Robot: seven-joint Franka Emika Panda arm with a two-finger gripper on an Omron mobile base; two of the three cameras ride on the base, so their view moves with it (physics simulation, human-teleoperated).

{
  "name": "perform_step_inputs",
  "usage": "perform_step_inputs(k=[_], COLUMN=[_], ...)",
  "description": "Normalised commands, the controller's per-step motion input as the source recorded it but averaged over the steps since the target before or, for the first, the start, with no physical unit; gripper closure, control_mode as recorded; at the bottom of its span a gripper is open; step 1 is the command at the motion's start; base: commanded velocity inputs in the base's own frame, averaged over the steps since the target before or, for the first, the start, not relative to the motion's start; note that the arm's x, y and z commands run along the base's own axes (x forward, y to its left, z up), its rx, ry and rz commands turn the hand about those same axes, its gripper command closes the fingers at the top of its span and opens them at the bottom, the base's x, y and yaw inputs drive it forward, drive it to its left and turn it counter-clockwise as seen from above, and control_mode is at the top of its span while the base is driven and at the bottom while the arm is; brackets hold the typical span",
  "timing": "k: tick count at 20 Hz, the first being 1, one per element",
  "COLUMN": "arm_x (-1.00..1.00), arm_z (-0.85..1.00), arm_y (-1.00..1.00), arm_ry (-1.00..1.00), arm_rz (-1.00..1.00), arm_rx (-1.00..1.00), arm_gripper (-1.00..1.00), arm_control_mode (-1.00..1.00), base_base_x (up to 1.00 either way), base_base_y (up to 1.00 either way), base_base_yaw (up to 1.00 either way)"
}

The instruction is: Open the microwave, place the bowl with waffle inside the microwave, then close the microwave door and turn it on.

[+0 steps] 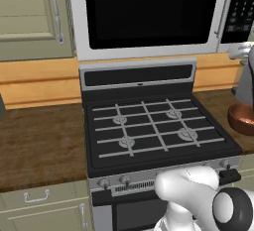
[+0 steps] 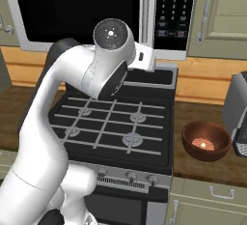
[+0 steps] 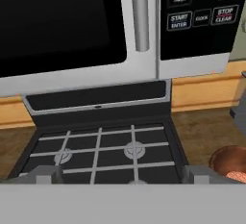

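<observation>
Silver framing ran around the microwave (image 1: 154,17), which hung above the black gas stove (image 1: 154,126), and we saw its door (image 3: 62,26) shut flat, black window dark, with the vertical bar handle (image 3: 139,14) at the door's three o'clock edge. Just past the handle sat the dark keypad panel (image 3: 199,11), its START and STOP keys readable in the hand view.

We found the reddish-brown bowl (image 2: 205,141) resting on the wooden bench (image 2: 207,122) at three o'clock of the stove, well apart from the microwave and below it. Something pale and orange lay in its bottom, though we could not make out its shape. A grey appliance (image 2: 237,108) stood just beside the bowl, at its two o'clock.

Our gripper (image 3: 122,177) was released, its two finger tips (image 3: 45,175) spread wide and holding nothing. It hung in the air above the stove grates, pointing toward the lower edge of the microwave door, touching neither door nor handle. The white arm (image 2: 72,98) arched up over the burners.
</observation>
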Motion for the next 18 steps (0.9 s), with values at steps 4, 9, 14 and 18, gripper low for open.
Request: perform_step_inputs(k=[4,9,14,18], arm_x=[0.17,0.41,0.55,0.77], arm_z=[0.55,0.27,0.05,0.00], arm_y=[-0.05,0.00,-0.02,-0.08], arm_ry=[0.00,0.00,-0.11,-0.25], arm_rz=[0.00,0.00,0.00,0.00], arm_rx=[0.00,0.00,0.00,-0.01], arm_gripper=[-1.00,-1.00,-1.00,-1.00], arm_control_mode=[-1.00,-1.00,-1.00,-1.00], base_base_x=[0.00,0.00,0.00,0.00], base_base_y=[0.00,0.00,0.00,0.00], base_base_yaw=[0.00,0.00,0.00,0.00])
